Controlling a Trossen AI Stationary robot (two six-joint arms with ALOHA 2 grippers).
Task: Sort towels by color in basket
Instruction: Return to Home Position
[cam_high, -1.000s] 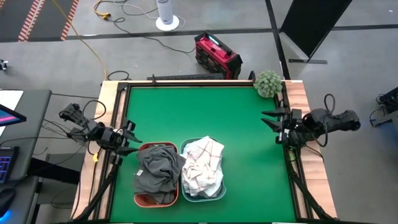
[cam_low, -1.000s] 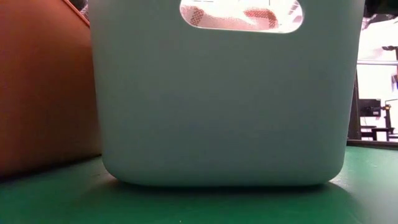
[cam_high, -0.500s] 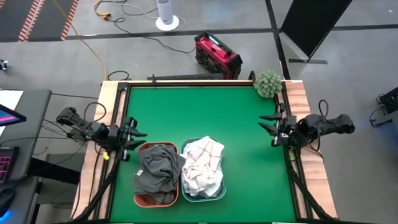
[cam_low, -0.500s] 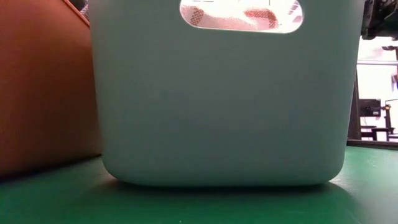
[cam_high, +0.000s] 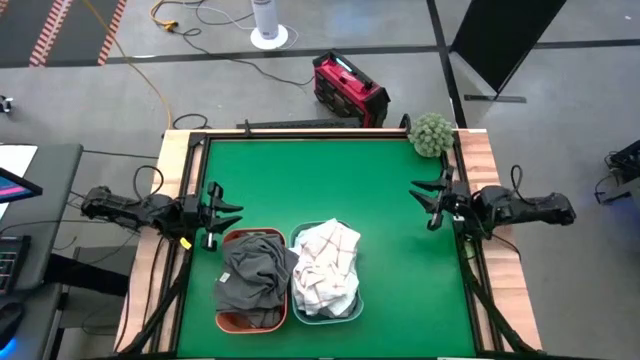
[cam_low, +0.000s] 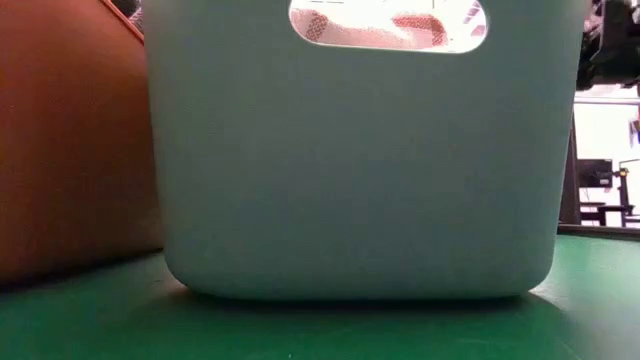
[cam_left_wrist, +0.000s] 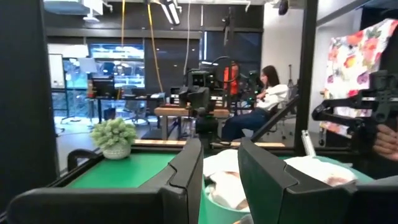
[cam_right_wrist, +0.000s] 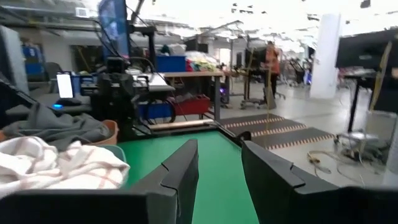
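Dark grey towels (cam_high: 250, 272) are heaped in a rust-orange basket (cam_high: 226, 321). White towels with thin red check lines (cam_high: 325, 262) fill the pale teal basket (cam_high: 352, 311) beside it. Both baskets stand on the green table near its near edge. My left gripper (cam_high: 218, 206) is open, above the table's left edge, just beyond the orange basket. My right gripper (cam_high: 428, 204) is open near the right edge, well clear of the baskets. In the left wrist view the white towels (cam_left_wrist: 222, 163) show between the open fingers. The right wrist view shows white (cam_right_wrist: 59, 167) and grey (cam_right_wrist: 56, 127) towels close by.
A round green potted plant (cam_high: 432, 133) sits at the table's far right corner. The low view is filled by the teal basket's wall (cam_low: 360, 160) and the orange basket (cam_low: 70, 140). Bare green table (cam_high: 320, 180) lies between the grippers and beyond the baskets. A person sits in the room behind.
Both arms have swung inward over the table. The left gripper has moved toward the table's right and slightly toward the far edge. The right gripper has moved toward the table's left. Both have stayed open. The towels and baskets have not moved.
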